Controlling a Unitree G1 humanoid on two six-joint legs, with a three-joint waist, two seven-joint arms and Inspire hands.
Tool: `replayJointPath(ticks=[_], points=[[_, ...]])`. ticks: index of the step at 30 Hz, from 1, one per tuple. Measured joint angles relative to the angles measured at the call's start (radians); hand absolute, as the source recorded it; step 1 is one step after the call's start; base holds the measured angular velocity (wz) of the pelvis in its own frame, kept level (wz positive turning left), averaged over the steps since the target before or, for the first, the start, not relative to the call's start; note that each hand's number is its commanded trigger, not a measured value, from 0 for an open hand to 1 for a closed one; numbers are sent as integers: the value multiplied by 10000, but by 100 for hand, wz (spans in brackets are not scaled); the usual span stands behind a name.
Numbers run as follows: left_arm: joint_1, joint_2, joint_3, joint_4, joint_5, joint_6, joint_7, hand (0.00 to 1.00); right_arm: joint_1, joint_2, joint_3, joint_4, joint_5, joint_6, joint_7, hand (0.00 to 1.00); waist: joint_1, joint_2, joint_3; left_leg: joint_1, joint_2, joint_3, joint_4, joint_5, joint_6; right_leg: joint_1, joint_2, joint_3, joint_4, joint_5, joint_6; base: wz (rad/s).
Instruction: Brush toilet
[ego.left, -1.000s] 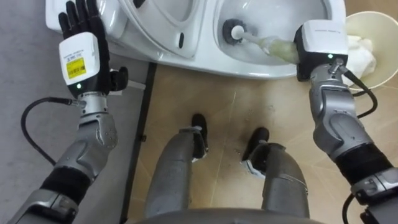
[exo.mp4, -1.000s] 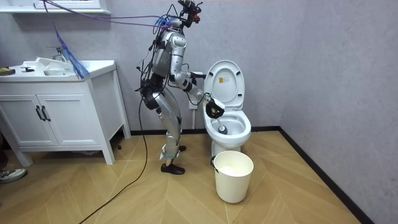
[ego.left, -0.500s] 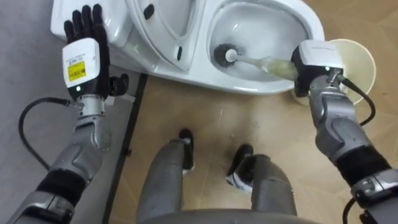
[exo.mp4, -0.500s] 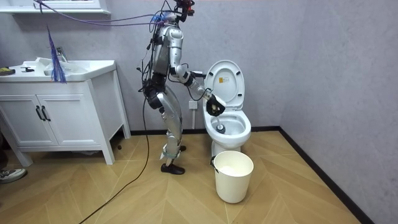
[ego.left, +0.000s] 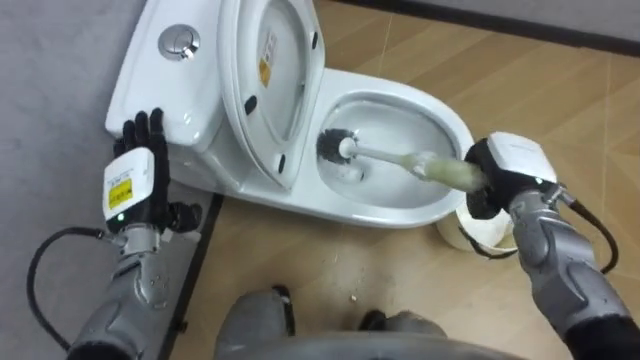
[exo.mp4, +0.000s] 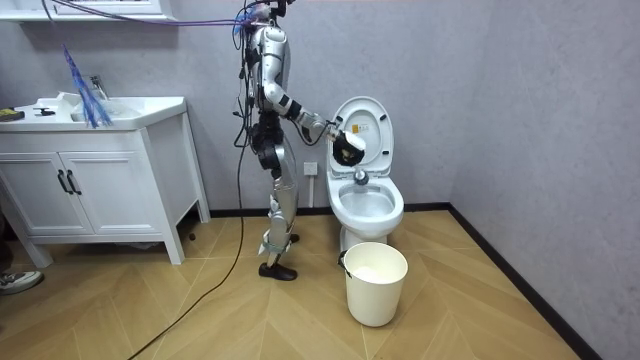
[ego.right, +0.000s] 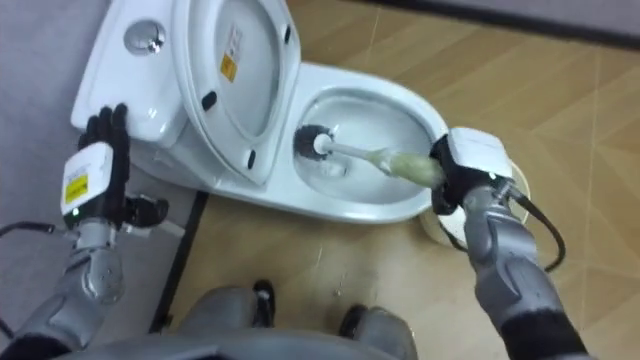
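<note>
The robot stands upright on the wooden plank floor (ego.left: 560, 100), close beside a white ceramic toilet (ego.left: 290, 205), on the room view's left of it. The toilet's white lid and seat (ego.left: 265, 70) are raised and lean back against the tank. A round chrome flush button (ego.left: 180, 40) sits on top of the tank.

The toilet brush (ego.left: 400, 160), with a dark round bristle head and a pale translucent handle, is held above the bowl. Its head is raised above the rim on the side nearest the raised seat, with the white core of the head showing. The handle runs from there across the bowl and over the rim to the robot's right. The right hand (ego.left: 505, 175) is just outside the rim, and its fingers are curled round the outer end of the handle, holding the brush at a shallow slant.

The left hand (ego.left: 135, 185) is beside the tank, on the side away from the bowl. Its dark fingers are straight and point upward, holding nothing. Whether it touches the tank I cannot tell.

A white plastic bucket (exo.mp4: 376, 283) stands on the floor just in front of the toilet, partly under the right hand in the eye views. A white vanity cabinet with a sink (exo.mp4: 90, 190) stands well apart against the grey wall, at the room view's left.
</note>
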Motion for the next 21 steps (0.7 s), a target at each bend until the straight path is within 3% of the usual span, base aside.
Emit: replayJointPath(ticks=[3,5,9,11,13,15,17,21], points=[[823,-289,499,-4,-529,-17,-146,0,472,453,-642,-31,263,-457,-301,100,-105,-101,-60,663,-49,-139,-242,-3,-5,827,71,-126,-595,21,78,16],[1171,-465,867,45,-836,-32,-165,0,745,641,-1009,-12,465,-516,-453,100,-79,-159,-103,912,-86,-244,-420,-5,-8,1175,155,-128,-900,46,130,16],[1675,-747,1874,583,-1815,-79,-101,0,1247,707,-1560,-15,1876,-846,-667,100,-75,-151,-93,1657,-139,-246,-888,-99,-158,1918,196,-161,-1344,107,211,5],[1834,-769,1926,651,-2350,-190,-76,0,1410,731,-1729,-18,2434,-992,-882,100,-150,-145,-89,1839,-186,-244,-1035,-105,-166,2121,239,-121,-1493,141,275,-2],[1886,-912,1974,1017,-3047,-421,-41,0,1528,755,-1879,6,2874,-1093,-1195,100,-148,-130,-78,2082,-212,-125,-1342,-103,-168,2161,303,187,-1536,147,286,-15],[1855,-1072,2175,1629,-3943,-612,-42,0,1558,1020,-2078,199,3400,-1248,-1604,100,-316,-119,-84,2302,-227,8,-1496,-103,-168,2304,307,291,-1659,183,328,-17],[1849,-1095,2358,2107,-4727,-568,-46,0,1623,1237,-2237,714,4085,-1459,-2001,100,-411,-173,-96,2527,-238,51,-1618,-106,-169,2433,312,421,-1672,185,332,-15],[1872,-1377,3166,2449,-5768,-419,-83,0,1827,1451,-2693,1476,5505,-1476,-2763,100,-542,-192,-84,2658,-227,310,-1668,-149,-220,2442,335,706,-1823,235,374,-22]])
